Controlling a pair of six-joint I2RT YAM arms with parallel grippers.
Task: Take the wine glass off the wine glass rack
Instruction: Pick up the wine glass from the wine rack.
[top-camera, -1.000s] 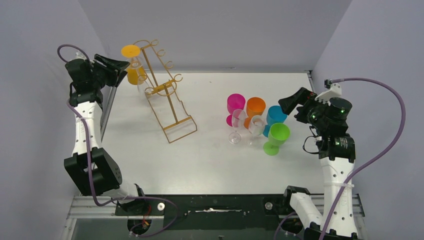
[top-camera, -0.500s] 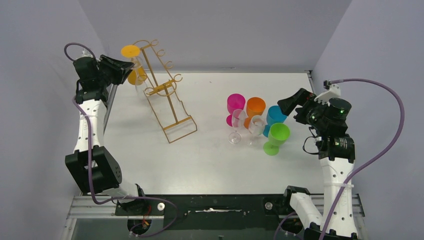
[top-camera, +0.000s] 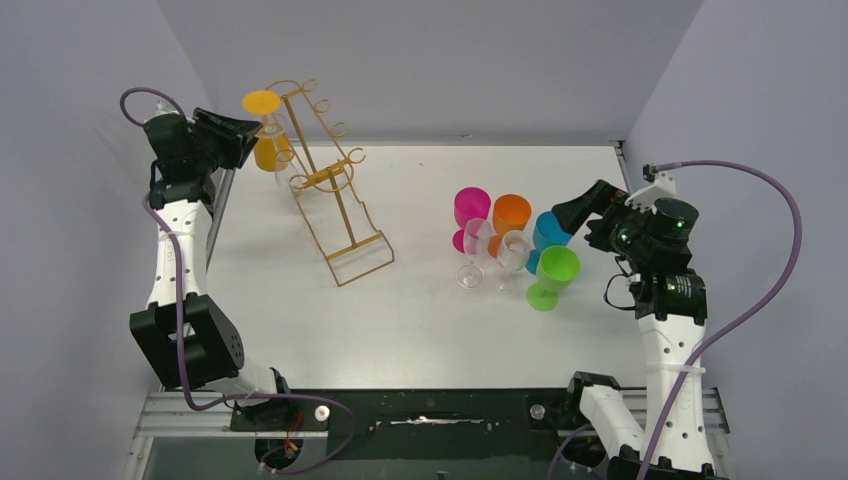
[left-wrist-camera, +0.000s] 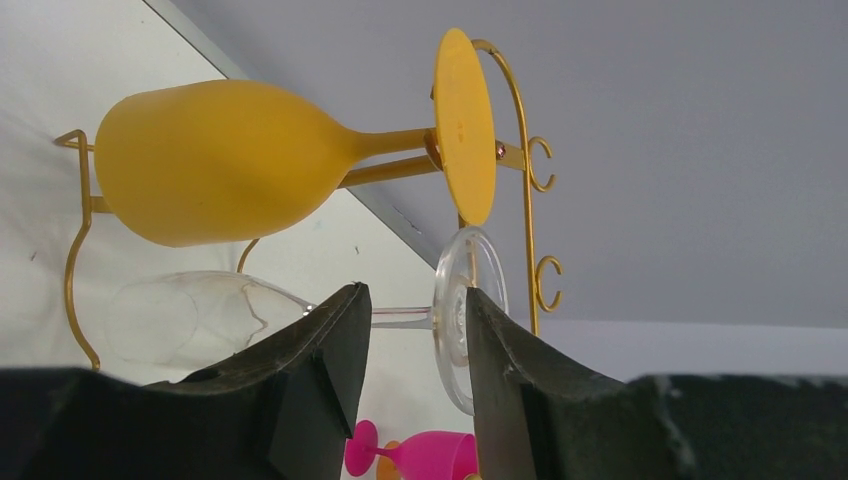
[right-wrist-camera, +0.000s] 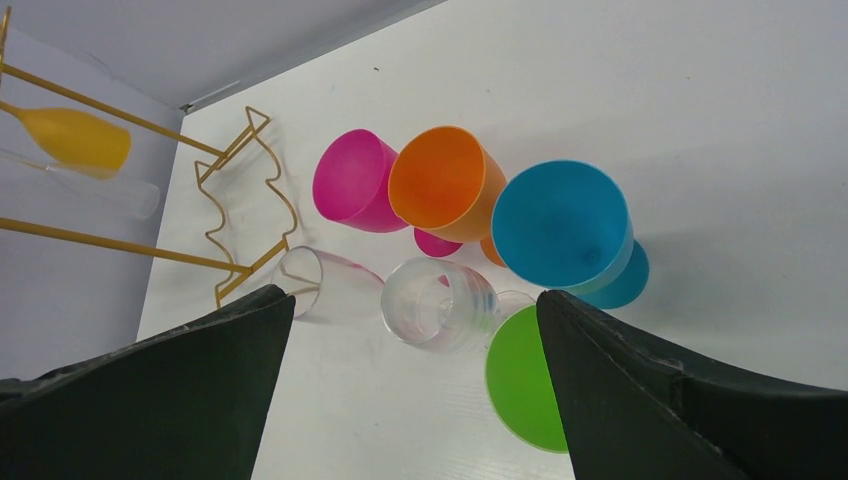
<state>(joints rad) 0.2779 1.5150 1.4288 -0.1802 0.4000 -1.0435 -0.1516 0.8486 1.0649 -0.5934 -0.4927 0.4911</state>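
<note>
As clear glass (left-wrist-camera: 200, 315) hangs, left pincer (left-wrist-camera: 412, 305) astride

We log the left gripper (top-camera: 245, 133) closer to the wine glass rack (top-camera: 335, 195) than a second ago, though slightly back from its midway reach. The right gripper (top-camera: 568, 214) sits marginally nearer the blue glass (top-camera: 552, 230).

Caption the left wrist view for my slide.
Left pincer, jaws apart, frames the stem of the clear wine glass hanging beside a yellow glass on the gold rack.
</note>
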